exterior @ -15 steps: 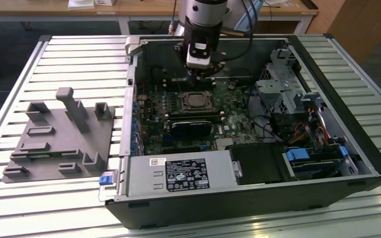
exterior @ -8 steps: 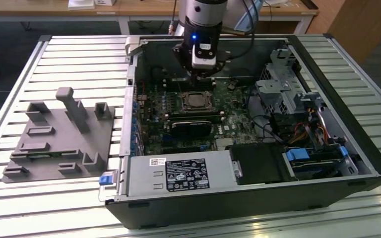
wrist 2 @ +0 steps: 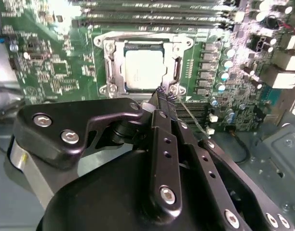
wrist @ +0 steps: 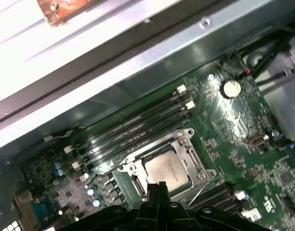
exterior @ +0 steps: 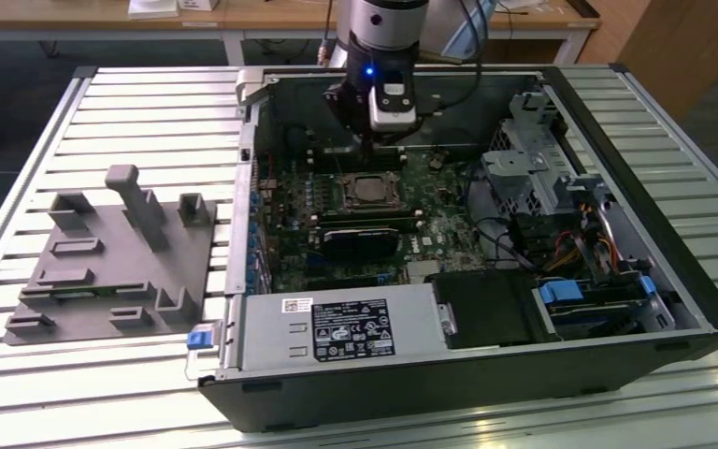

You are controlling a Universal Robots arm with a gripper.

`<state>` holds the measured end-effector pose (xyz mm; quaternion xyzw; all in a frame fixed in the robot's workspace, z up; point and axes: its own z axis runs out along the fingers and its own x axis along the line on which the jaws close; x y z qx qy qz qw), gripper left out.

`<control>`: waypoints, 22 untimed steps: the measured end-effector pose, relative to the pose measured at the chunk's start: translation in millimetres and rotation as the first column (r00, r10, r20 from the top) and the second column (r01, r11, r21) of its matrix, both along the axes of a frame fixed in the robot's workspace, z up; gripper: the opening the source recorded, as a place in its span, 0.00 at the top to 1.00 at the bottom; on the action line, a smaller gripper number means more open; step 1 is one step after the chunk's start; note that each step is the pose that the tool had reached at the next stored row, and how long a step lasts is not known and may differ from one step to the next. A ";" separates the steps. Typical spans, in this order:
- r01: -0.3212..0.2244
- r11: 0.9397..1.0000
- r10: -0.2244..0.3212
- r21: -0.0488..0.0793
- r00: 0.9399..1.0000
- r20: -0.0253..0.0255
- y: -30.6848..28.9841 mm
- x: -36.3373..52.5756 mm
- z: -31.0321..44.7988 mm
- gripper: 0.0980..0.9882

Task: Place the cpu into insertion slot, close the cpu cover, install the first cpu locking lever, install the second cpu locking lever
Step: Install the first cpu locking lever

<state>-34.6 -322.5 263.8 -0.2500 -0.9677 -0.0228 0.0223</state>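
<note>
My clenched hand (wrist 2: 162,93), tips just beside the closed cpu cover (wrist 2: 118,72), cpu (wrist 2: 143,70) flat within its window.

The cpu (wrist 2: 142,72) lies in the insertion slot (wrist 2: 108,60), framed by the cpu cover (wrist 2: 121,79). Memory slots (wrist 2: 152,17) run alongside. The gripper (wrist 2: 164,94) hangs at the slot's edge.

The cpu (exterior: 369,192), a small flat square chip with a dull grey metal top, sits level in the silvery-rimmed insertion slot (wrist 2: 107,48) on the green board at the exterior view's upper middle, with the thin silvery cpu cover (wrist 2: 117,72) lying flat around it, window framing its top.
</note>
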 end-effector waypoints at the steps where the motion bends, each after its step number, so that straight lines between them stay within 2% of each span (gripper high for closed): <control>1: -0.006 1.000 0.006 0.006 1.000 0.004 0.0 0.0 0.0 0.99; 2: -0.011 1.000 0.011 0.010 1.000 0.011 0.0 0.0 0.0 0.99; 3: -0.017 1.000 0.017 0.012 1.000 0.022 0.0 0.0 0.0 0.99; 5: -0.027 1.000 0.026 0.014 0.998 0.049 0.0 0.0 -0.1 0.99; 6: -0.035 0.999 0.034 0.014 0.998 0.061 0.0 0.0 -0.3 0.99; 7: -0.050 0.999 0.049 0.014 0.997 0.065 0.0 0.0 -0.4 0.99; 11: -0.121 0.993 0.120 0.013 0.991 0.066 0.0 0.0 -1.1 0.99; 15: -0.194 0.981 0.192 0.013 0.979 0.065 0.0 0.0 -1.8 0.99; 19: -0.264 0.964 0.262 0.013 0.963 0.066 0.0 0.0 -1.9 0.99; 22: -0.317 0.948 0.315 0.013 0.947 0.066 0.0 0.0 -2.0 0.99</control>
